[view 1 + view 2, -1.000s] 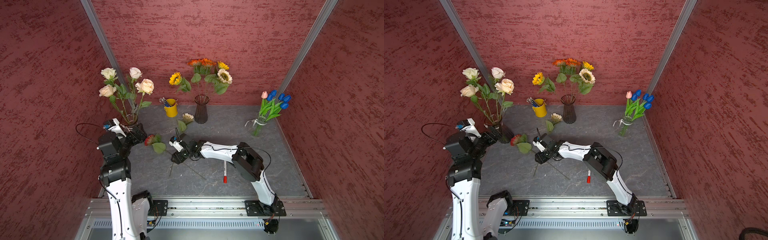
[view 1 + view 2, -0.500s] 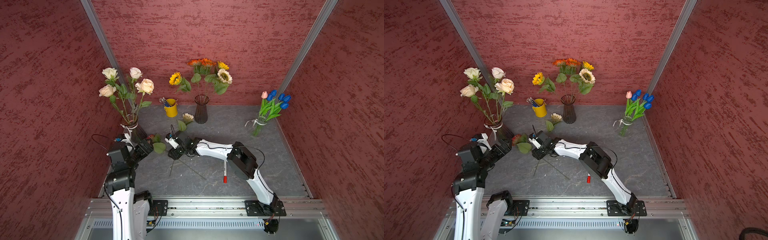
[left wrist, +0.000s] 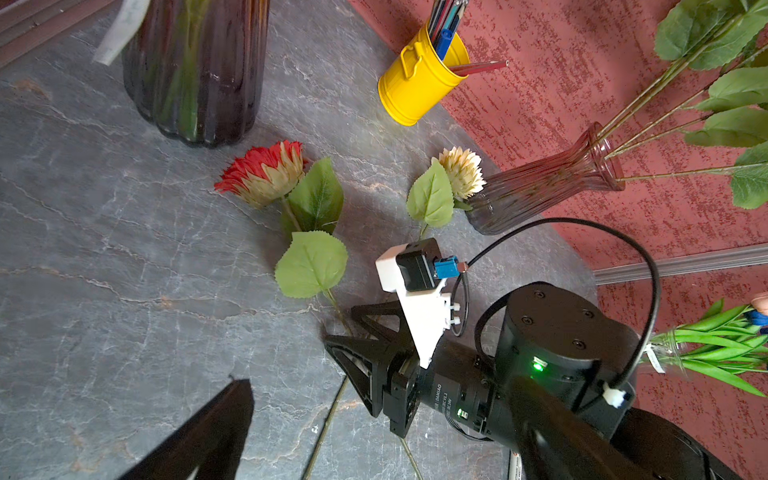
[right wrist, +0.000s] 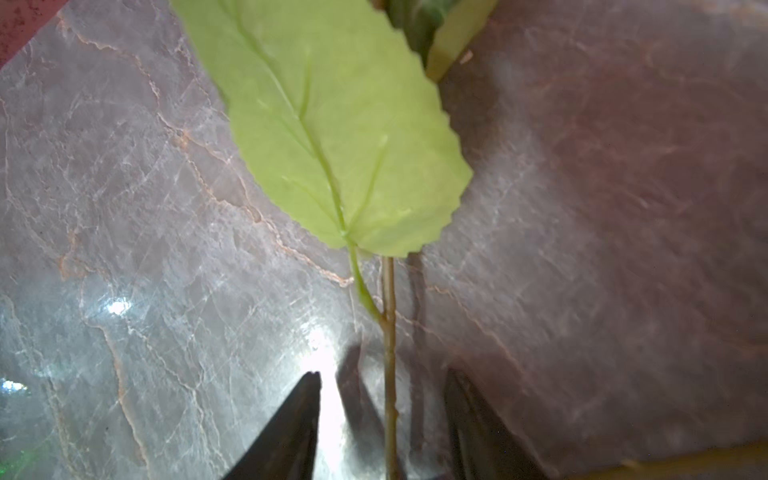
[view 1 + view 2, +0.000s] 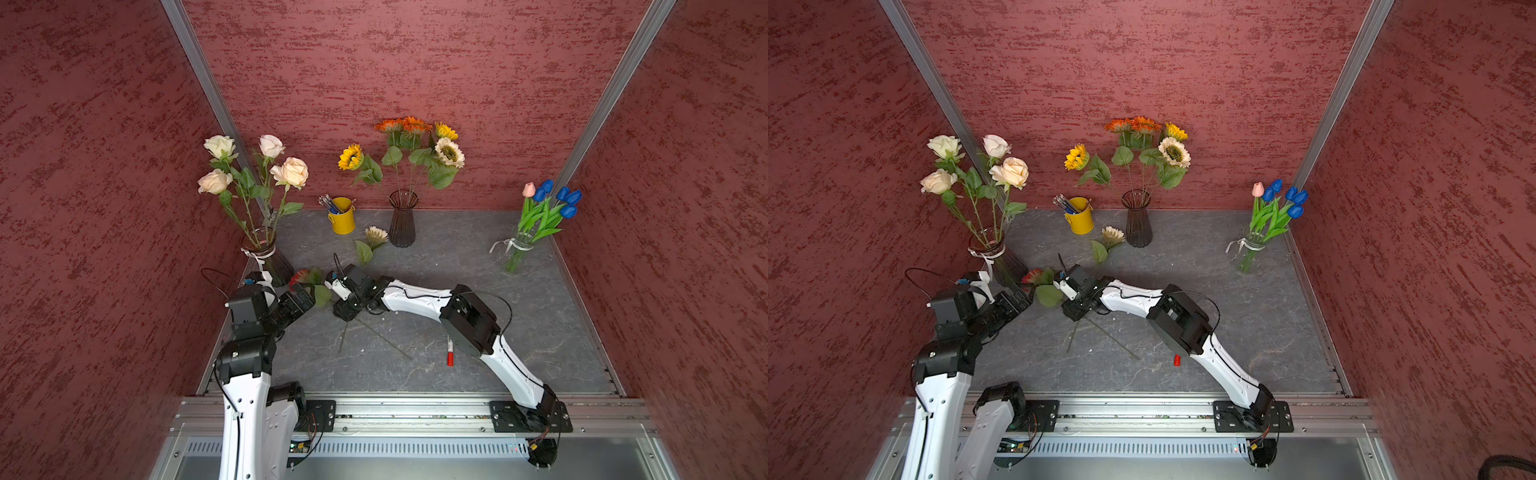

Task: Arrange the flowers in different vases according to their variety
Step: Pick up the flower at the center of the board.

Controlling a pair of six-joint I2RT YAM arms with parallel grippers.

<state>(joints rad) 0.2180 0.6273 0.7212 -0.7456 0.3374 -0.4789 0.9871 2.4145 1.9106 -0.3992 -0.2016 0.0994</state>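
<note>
Newly lowered, the left jaws stand wide open near the red sunflower (image 5: 299,276) lying on the grey bench (image 5: 457,266); its stem (image 4: 389,332) is straddled (untouched) by the narrowed right jaws. Cream roses (image 5: 291,171) are kept in the smoky flared glass vase (image 5: 272,262), blue tulips (image 5: 567,199) in the small clear vase (image 5: 515,253).

The dark flared glass vase (image 5: 270,259) stands back left, the dark ribbed glass vase (image 5: 402,224) back centre, the small clear glass vase (image 5: 515,253) back right. A red artificial sunflower (image 5: 299,276) lies just beside the first, a cream artificial sunflower (image 5: 376,235) just beside the second.
</note>
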